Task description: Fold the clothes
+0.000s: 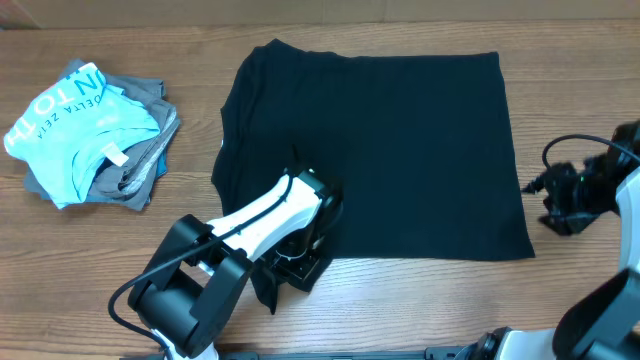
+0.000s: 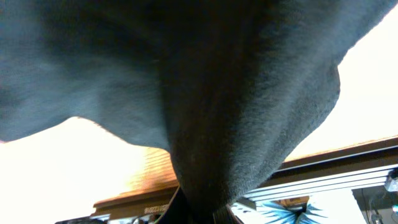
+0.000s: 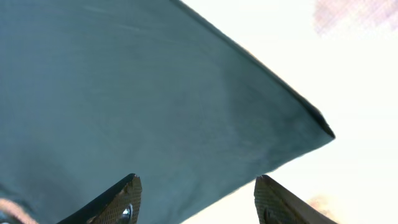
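In the middle of the tabletop (image 1: 580, 90) lies the shirt (image 1: 380, 150), spread flat. It looks soft, limp and light, so it would likely sag from any single hold; corners and hems seem the best places to pinch. The left gripper (image 1: 290, 268) is clamped on the bunched near-left corner. The right gripper (image 3: 198, 194), fingers apart, hangs by the near-right corner, holding nothing. A pile (image 1: 85, 130) of other clothes sits near the left edge.

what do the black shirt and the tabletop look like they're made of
Black T-shirt: soft knit fabric, probably cotton jersey, matte; it lies limp and flat, and the left wrist view shows a fine fuzzy surface hanging in soft folds. Table: wood or wood-look laminate, smooth, low sheen; brown grain lines run along it, but which of the two cannot be told.
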